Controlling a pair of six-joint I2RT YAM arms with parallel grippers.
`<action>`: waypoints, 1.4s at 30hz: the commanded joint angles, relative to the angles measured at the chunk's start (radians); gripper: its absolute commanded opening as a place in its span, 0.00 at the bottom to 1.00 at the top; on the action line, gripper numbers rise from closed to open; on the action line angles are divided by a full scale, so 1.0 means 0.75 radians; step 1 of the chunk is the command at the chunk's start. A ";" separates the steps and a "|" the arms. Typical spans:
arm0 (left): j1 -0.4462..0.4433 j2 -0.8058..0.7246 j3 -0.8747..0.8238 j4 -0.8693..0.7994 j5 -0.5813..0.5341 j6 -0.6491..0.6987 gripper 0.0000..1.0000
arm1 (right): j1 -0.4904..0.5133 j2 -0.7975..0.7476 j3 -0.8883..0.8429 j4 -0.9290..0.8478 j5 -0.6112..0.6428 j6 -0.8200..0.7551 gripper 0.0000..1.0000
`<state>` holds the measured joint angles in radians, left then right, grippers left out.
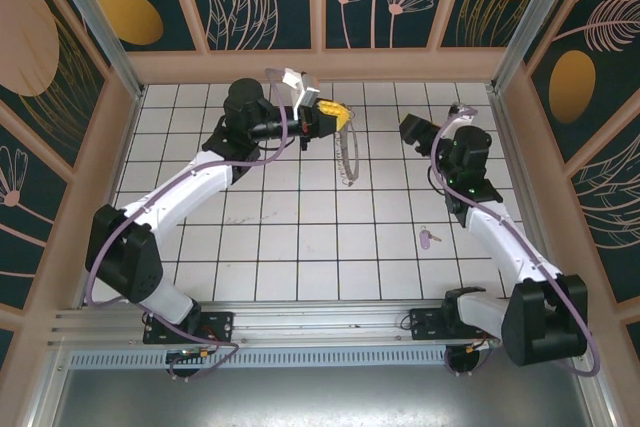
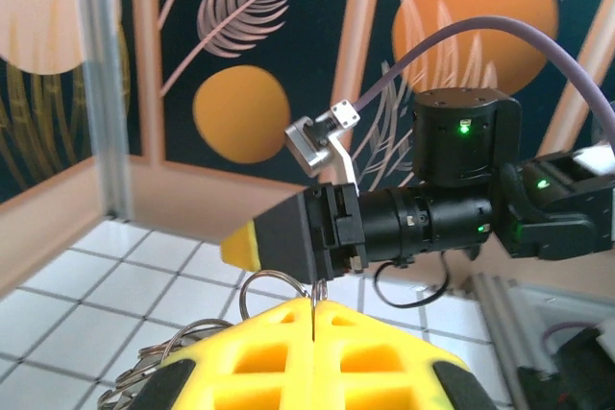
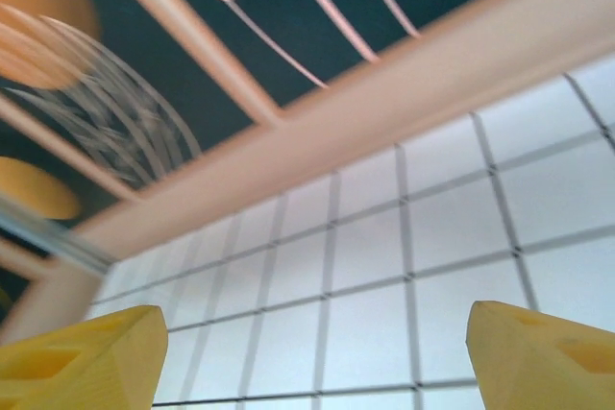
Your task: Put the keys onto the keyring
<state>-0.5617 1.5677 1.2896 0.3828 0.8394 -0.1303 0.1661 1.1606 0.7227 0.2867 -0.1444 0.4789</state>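
While the left arm stretches far forward with its wrist turned to the right, its gripper [image 1: 338, 115] has its fingers pressed together, pinching the keyring [image 1: 348, 159], whose chain hangs from it. At the wrist camera, a wire loop pokes out at the fingers' seam [image 2: 313, 309]. The right arm is bent at the elbow. Its gripper [image 1: 411, 128] points toward the left one, fingers [image 3: 77, 357] spread wide around nothing. The key [image 1: 428, 237] lies on the counter [image 1: 200, 237], well behind the right gripper, beside that arm's forearm.
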 commanded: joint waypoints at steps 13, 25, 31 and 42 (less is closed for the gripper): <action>-0.035 -0.144 -0.111 -0.053 -0.233 0.396 0.00 | 0.004 0.024 -0.136 -0.036 0.184 0.012 0.99; -0.050 -0.133 -0.194 0.064 -0.238 0.318 0.00 | 0.003 -0.084 -0.165 0.281 -0.452 0.011 0.88; -0.049 -0.065 -0.128 0.021 -0.103 0.198 0.00 | 0.009 -0.097 -0.173 0.568 -0.766 0.094 0.70; -0.050 0.012 -0.045 0.020 0.107 0.049 0.00 | 0.087 -0.070 -0.090 0.690 -1.001 0.119 0.30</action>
<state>-0.5953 1.5738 1.2198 0.3470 0.8528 -0.0467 0.2100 1.1088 0.6086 0.7288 -0.8082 0.5667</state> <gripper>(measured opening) 0.045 0.321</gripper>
